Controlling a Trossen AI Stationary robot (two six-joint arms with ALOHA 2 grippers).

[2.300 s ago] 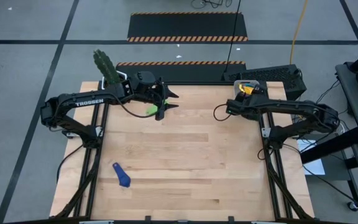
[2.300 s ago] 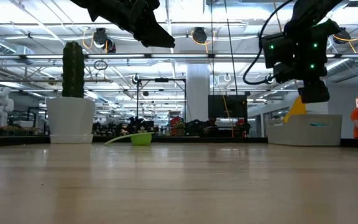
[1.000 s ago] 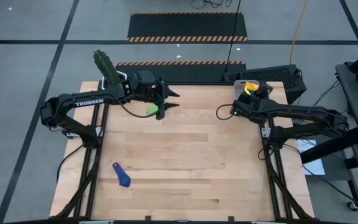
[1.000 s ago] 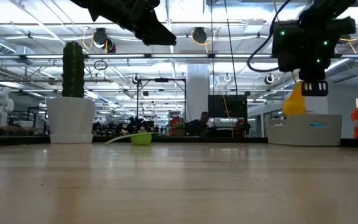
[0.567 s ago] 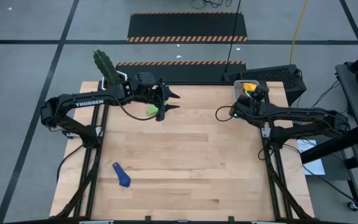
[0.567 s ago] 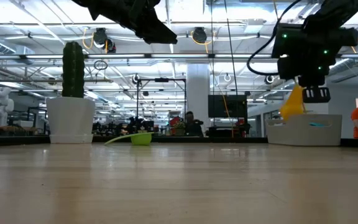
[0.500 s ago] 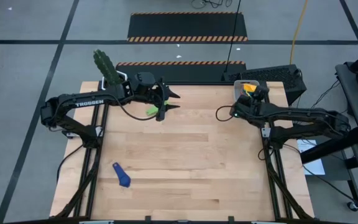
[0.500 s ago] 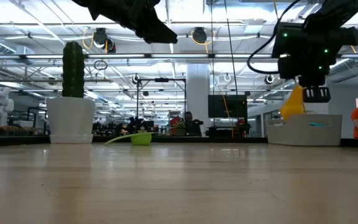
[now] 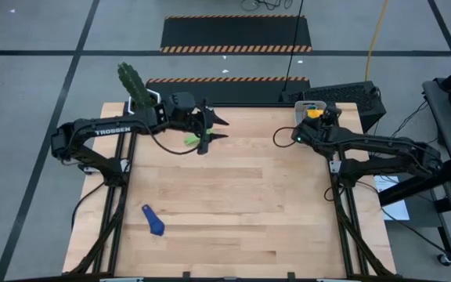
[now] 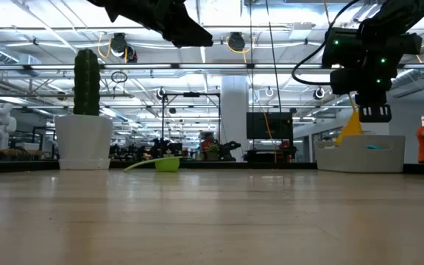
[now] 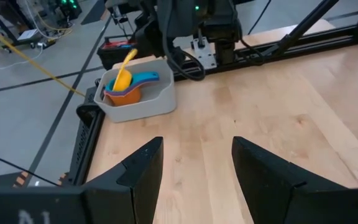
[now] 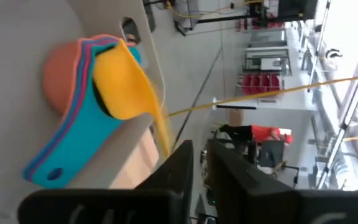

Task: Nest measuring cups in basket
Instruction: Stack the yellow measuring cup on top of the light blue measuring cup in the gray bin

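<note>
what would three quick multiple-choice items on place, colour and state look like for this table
1. Where is the basket?
A. far right corner of the table
B. near left corner
C. table centre

2. What colour is the measuring cup lying alone near the table's front left?
A. red
B. dark blue
C. yellow

3. How do the left gripper's fingers stand?
A. shut on the green cup
B. shut on nothing
C. open, holding nothing

Answers: 1 A, the high view shows it there under the right gripper. 2 B, the dark blue cup lies alone. 3 C, the left gripper shows spread fingers above the green cup.
</note>
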